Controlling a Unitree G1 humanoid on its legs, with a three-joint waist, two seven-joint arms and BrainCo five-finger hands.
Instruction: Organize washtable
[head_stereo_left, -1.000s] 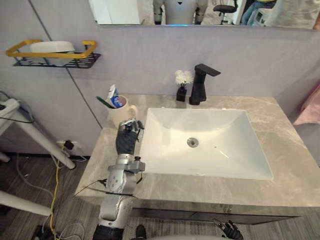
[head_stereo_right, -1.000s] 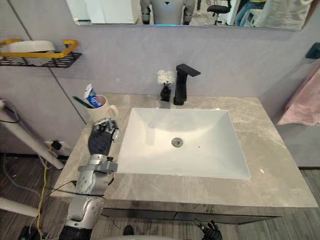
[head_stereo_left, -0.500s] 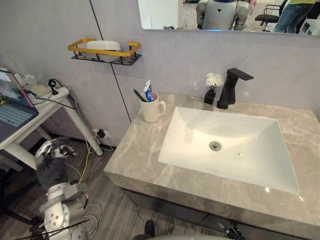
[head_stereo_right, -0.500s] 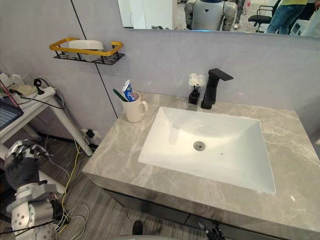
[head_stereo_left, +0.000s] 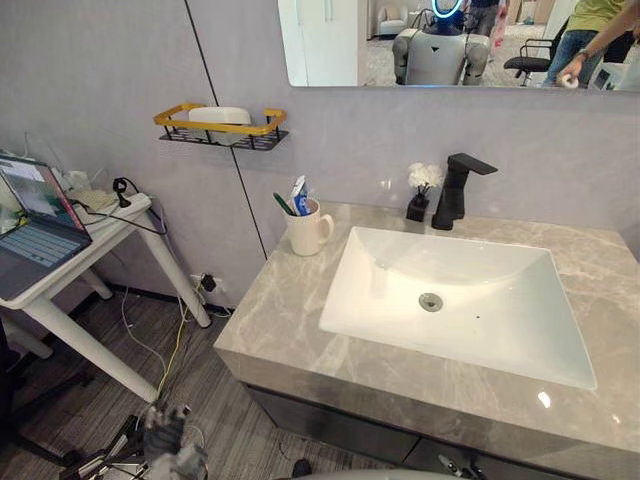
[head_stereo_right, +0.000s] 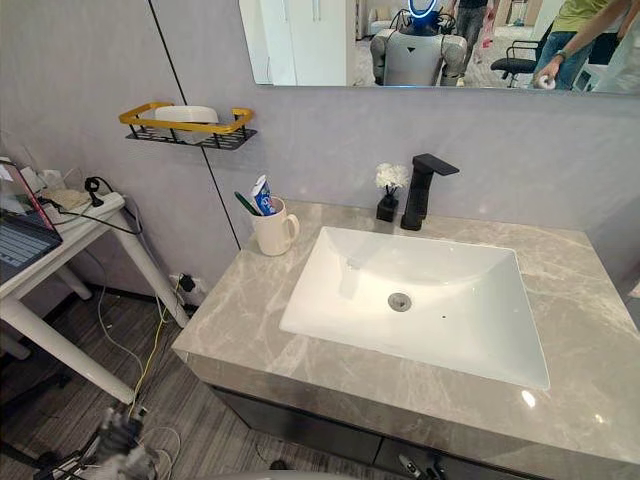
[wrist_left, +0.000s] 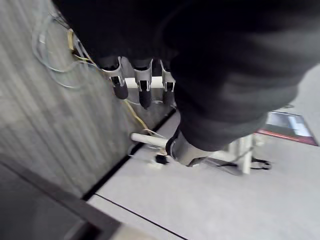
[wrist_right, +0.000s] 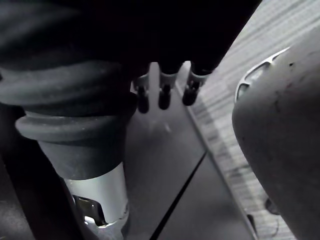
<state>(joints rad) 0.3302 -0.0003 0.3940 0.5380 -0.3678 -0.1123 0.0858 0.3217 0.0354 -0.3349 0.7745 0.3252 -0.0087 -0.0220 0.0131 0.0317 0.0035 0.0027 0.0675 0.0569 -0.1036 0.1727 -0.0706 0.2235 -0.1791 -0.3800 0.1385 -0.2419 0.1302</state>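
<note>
Far left: white side table (head_stereo_left: 112, 225) on splayed legs, against the grey wall. Open laptop (head_stereo_left: 35, 225) on its left end; white power strip (head_stereo_left: 100, 198) with black plug at the right end. Wall socket (head_stereo_left: 207, 283) low, right of the table; yellow cable (head_stereo_left: 178, 338) trails onto wood-look floor (head_stereo_left: 90, 400). Mirror (head_stereo_left: 330, 40) high on the far wall: person's arm (head_stereo_left: 590, 50) and office chair (head_stereo_left: 525, 62) reflected.

Left hand down by the floor, washtable up to its right

The left hand (head_stereo_right: 122, 444) hangs low over the wood-look floor (head_stereo_right: 130, 345), well apart from the marble counter (head_stereo_right: 255, 320) above and to its right. On the counter, nearest the hand, a cream mug (head_stereo_right: 272, 232) holds a toothbrush (head_stereo_right: 243, 203) and a toothpaste tube (head_stereo_right: 263, 195). Farther right lies the white sink (head_stereo_right: 430, 310), with a black faucet (head_stereo_right: 420, 190) and a small vase of white flowers (head_stereo_right: 386, 208) behind it. Above the hand are a white side table (head_stereo_right: 75, 240) and a yellow-railed wall shelf (head_stereo_right: 185, 128).
</note>
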